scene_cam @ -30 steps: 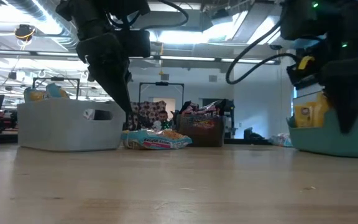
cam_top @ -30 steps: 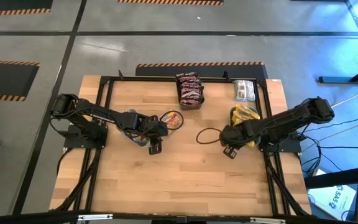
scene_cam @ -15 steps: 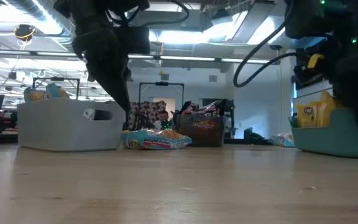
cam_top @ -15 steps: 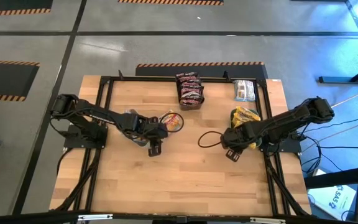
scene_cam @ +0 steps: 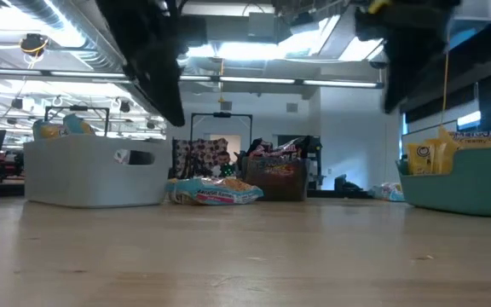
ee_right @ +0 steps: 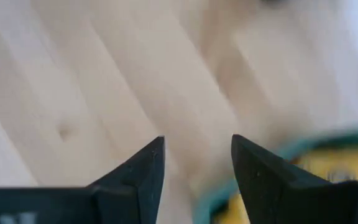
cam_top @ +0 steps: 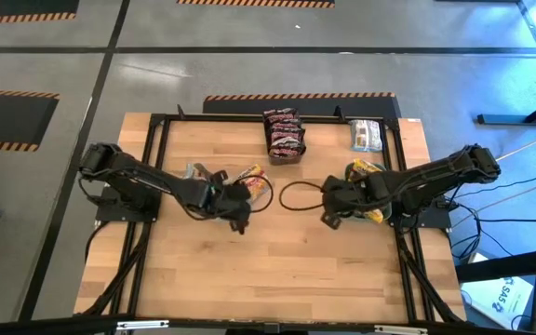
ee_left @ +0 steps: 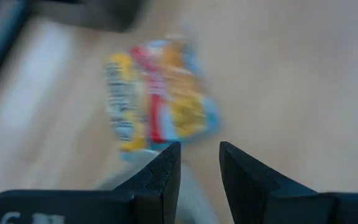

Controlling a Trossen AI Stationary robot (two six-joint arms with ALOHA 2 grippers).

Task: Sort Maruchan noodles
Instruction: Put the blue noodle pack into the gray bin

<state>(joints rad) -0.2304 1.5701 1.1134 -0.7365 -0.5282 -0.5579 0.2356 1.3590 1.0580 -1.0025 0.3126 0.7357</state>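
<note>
One Maruchan noodle packet [cam_top: 257,179], printed yellow, red and blue, lies flat on the wooden table; it also shows in the low view [scene_cam: 216,192] and the left wrist view [ee_left: 157,99]. My left gripper [cam_top: 240,221] hangs above the table just near of it, open with a narrow gap and nothing between its fingers. My right gripper [cam_top: 328,217] is open over bare wood beside the teal bin [scene_cam: 463,198], which holds yellow packets [cam_top: 366,175]. Dark red packets [cam_top: 284,135] and silver-white packets [cam_top: 366,136] lie at the far edge.
A pale grey bin [scene_cam: 92,175] stands at the table's left in the low view. Black cable loops stick out from the grippers above the table. A black frame [cam_top: 156,167] borders the table. The near half of the table is bare wood.
My right gripper has risen and has gone toward the table's left, away from the teal bin. My left gripper has also risen and shifted a little toward the table's right. The packet on the table has stayed where it was.
</note>
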